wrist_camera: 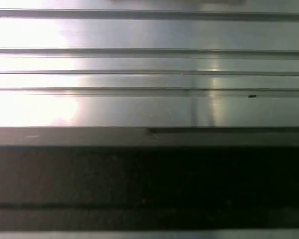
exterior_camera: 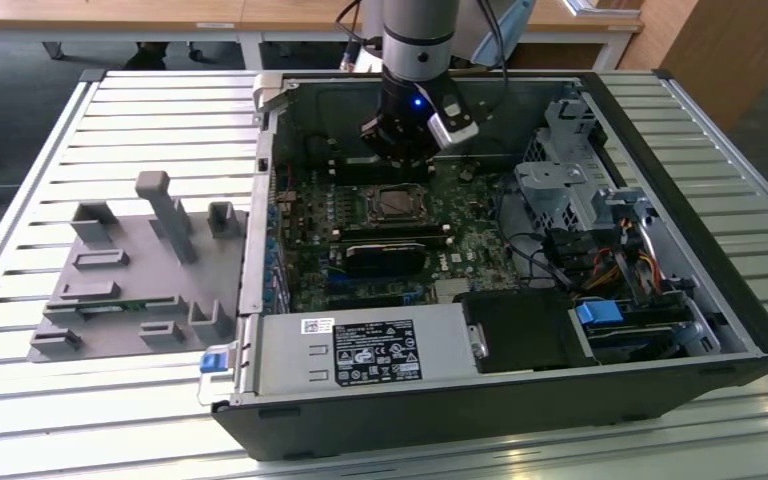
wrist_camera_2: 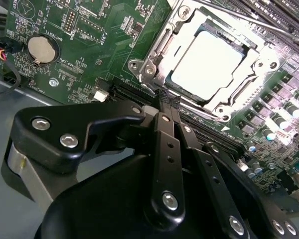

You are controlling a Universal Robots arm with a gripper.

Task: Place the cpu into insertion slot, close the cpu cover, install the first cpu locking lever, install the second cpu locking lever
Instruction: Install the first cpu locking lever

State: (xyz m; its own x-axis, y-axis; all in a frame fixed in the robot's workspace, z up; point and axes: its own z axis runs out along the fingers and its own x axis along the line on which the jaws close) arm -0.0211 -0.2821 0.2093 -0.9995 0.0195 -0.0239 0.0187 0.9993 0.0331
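CPU: a small flat square chip with a silver-grey metal top plate (wrist_camera_2: 205, 63), lying flat in its socket on the green motherboard, near the middle of the open computer case.
Handling: judged light, stiff and smooth, with a fragile underside; best taken by two opposite edges of the plate, never from below.
Insertion slot: a small square black socket with a metal rim (exterior_camera: 394, 203), filled by the chip.
CPU cover: a thin square silver metal frame with a square window (wrist_camera_2: 159, 46), down around the chip, whose plate shows through the window.
Locking levers: thin wire arms along the frame; whether they are latched cannot be told.
Gripper: black metal two-finger gripper (wrist_camera_2: 167, 99), jaws drawn close together with nothing between them, tips just beside the cover's far edge, holding nothing.
Case: a black open computer case (exterior_camera: 704, 370) resting on a slatted metal table (exterior_camera: 64, 130).
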